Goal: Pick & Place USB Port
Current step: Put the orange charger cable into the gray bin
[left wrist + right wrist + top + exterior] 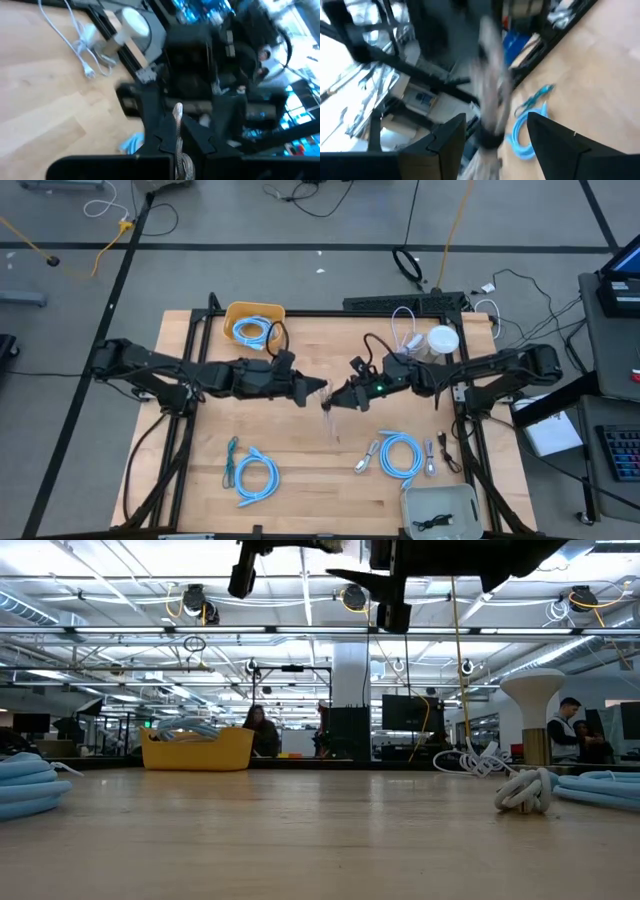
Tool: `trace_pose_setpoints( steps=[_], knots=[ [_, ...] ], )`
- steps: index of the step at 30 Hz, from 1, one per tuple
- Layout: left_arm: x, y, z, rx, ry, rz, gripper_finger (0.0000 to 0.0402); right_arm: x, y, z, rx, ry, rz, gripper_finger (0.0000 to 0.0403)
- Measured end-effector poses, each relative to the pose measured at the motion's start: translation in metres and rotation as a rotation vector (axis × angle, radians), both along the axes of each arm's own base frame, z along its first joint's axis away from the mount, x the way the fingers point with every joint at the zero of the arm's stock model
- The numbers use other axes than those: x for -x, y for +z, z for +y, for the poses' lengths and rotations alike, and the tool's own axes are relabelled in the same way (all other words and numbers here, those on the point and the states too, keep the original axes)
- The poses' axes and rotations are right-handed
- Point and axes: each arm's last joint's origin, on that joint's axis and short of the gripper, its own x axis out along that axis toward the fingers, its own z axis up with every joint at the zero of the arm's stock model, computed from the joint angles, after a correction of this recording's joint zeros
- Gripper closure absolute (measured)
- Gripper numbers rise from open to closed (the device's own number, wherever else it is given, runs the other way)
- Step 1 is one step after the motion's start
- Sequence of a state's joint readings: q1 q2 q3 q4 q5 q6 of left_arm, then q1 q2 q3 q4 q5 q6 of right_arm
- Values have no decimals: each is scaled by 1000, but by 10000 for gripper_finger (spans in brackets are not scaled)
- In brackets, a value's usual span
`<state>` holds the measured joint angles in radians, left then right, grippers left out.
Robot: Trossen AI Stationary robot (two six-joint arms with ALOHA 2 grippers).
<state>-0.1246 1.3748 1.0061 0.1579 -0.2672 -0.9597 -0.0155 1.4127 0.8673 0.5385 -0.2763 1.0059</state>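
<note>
Meeting over the middle of the table (300,442), the two arms are facing each other tip to tip, and between them a braided grey cable (330,412) is hanging, lifted clear of the wood. This cable is, by my judgement, the task's thing. In the high view it is sitting right between the left pincer (318,391) and the right pincer (336,398), with a thin tail dangling toward the near edge of the table.

In the left wrist view the cable (178,135) is running up the middle of the picture, between its fingers (161,145), which are standing close on either side of it; the left pincer is looking clamped on the cable, though I am judging that from the narrow gap rather than seeing contact plainly. In the right wrist view the cable (490,85) is crossing in front as a blurred streak, and the right pincer's fingers (445,137) are standing wide apart, holding nothing.

So the cable's long axis is lying roughly across the line joining the two arms, and both are about equally near it. Any handover is depending on the right pincer closing across that axis.

Other coiled blue cables (401,452) are lying on the near left and near right parts of the table, and a yellow basket (252,312) is sitting at the far edge.
</note>
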Motion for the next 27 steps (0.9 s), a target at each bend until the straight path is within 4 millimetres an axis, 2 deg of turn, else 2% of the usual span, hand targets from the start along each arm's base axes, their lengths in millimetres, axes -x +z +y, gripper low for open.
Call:
trace_pose_setpoints(
  steps=[7, 18, 27],
  knots=[
    [0, 0, 1, 1, 10, -4, 394, 0, 0, -5, 6, -25, 0, 209],
    [-2, 3, 19, -11, 29, -26, 394, 0, 2, -5, 10, -27, -21, 229],
    [-11, -2, 21, 0, -3, -53, 394, 0, 2, -5, 9, -21, -22, 287]
  ],
)
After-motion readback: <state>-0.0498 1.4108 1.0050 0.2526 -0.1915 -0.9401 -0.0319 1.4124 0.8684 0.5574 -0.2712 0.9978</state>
